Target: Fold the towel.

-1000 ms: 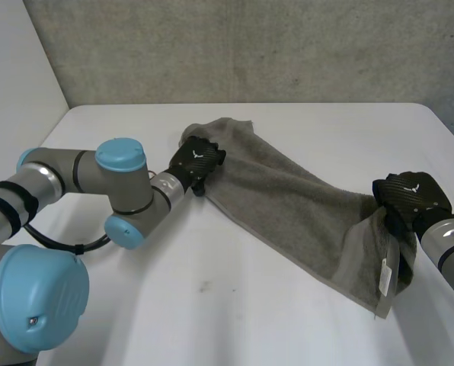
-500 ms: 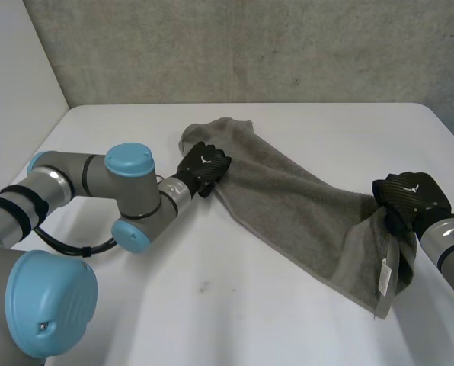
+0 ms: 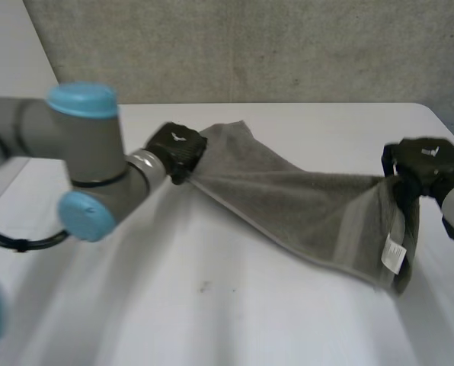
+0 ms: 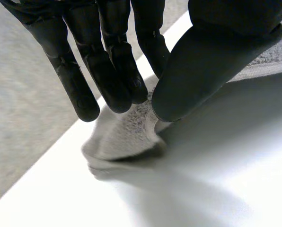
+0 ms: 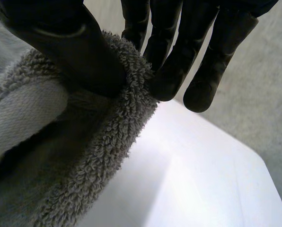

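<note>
The grey towel (image 3: 303, 210) stretches across the middle of the white table (image 3: 212, 313), strung between the two hands. At the left, the left hand (image 3: 175, 149) pinches the towel's left edge between its thumb (image 4: 198, 71) and fingers (image 4: 117, 75), with a small fold of cloth bunched just below the fingertips. At the right, the right hand (image 3: 425, 164) pinches the thick edge of the other end between thumb (image 5: 70, 47) and fingers. That end droops below the hand, showing a white label (image 3: 393, 254).
</note>
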